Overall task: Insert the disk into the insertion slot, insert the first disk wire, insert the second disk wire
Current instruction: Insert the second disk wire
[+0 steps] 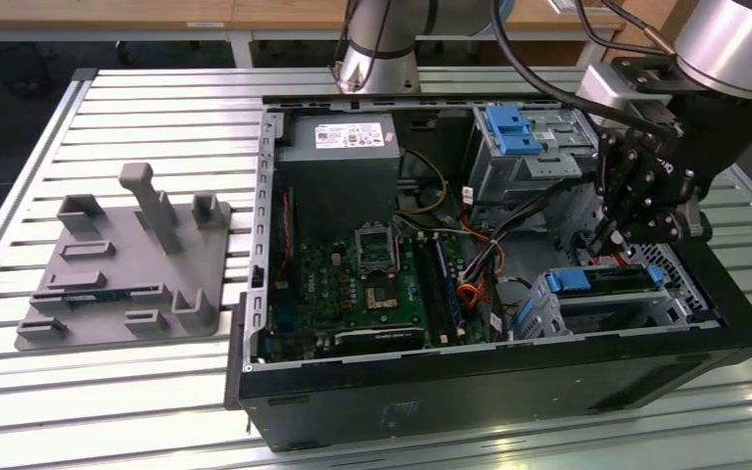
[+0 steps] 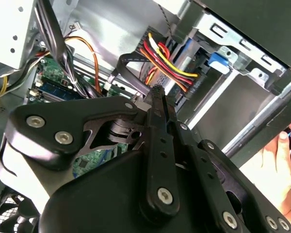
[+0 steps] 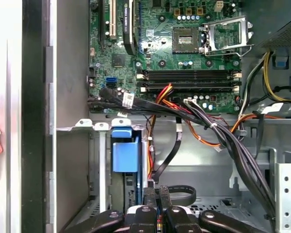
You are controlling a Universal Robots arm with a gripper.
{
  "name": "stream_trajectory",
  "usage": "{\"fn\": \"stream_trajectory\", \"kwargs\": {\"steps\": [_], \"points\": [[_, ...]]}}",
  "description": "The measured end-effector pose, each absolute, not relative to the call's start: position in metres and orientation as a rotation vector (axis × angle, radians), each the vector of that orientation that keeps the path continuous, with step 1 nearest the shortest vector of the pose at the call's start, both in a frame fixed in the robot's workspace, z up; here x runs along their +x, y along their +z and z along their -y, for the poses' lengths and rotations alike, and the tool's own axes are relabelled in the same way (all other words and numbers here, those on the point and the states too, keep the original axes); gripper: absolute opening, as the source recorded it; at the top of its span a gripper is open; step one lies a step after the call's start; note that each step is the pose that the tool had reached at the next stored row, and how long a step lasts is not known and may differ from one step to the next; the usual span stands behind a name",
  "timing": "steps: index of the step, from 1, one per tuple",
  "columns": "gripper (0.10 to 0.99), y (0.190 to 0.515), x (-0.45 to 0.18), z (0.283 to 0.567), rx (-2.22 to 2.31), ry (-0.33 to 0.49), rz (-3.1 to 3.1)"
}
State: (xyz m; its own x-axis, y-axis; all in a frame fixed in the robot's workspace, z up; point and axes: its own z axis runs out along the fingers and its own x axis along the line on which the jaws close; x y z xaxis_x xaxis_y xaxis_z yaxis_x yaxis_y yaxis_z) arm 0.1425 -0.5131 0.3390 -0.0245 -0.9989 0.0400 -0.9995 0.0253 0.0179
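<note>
Exterior view: black metal gripper (image 1: 607,238) reaches into the open PC case (image 1: 481,382), just above the disk (image 1: 605,282), whose blue plastic carrier sits in the perforated silver insertion slot (image 1: 670,304). Second wrist view: black linkage fingers (image 2: 157,104) look pinched together near red, yellow and orange wires (image 2: 167,65); a hand (image 2: 276,160) rests outside the case. First wrist view: blue handle (image 3: 125,149) protrudes from the cage; green motherboard (image 3: 174,43) beyond.

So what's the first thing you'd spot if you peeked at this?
The open computer case on the slatted table, its green circuit board showing. The robot's black claw reaches down inside at the exterior view's right, just above the bright blue handle of the disk sitting in its small metal slot.
</note>
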Motion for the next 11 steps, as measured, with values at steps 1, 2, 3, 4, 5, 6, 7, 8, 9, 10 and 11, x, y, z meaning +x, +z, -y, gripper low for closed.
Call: {"fn": "stream_trajectory", "kwargs": {"steps": [1,2,3,4,5,6,7,8,9,10,11], "points": [[0.149,0.339,0.143,0.515,2.165,0.022,2.22],[0.149,0.339,0.143,0.517,2.167,0.019,2.222],[0.149,0.339,0.143,0.519,2.169,0.014,2.223],[0.149,0.339,0.143,0.521,2.17,0.012,2.225],[0.149,0.339,0.143,0.523,2.171,0.009,2.226],[0.149,0.339,0.143,0.525,2.172,0.007,2.226],[0.149,0.339,0.143,0.527,2.173,0.005,2.227],[0.149,0.339,0.143,0.528,2.174,0.003,2.229],[0.149,0.339,0.143,0.53,2.175,0.0,2.23],[0.149,0.339,0.143,0.53,2.176,-0.002,2.231],[0.149,0.339,0.143,0.531,2.178,-0.005,2.232]]}}
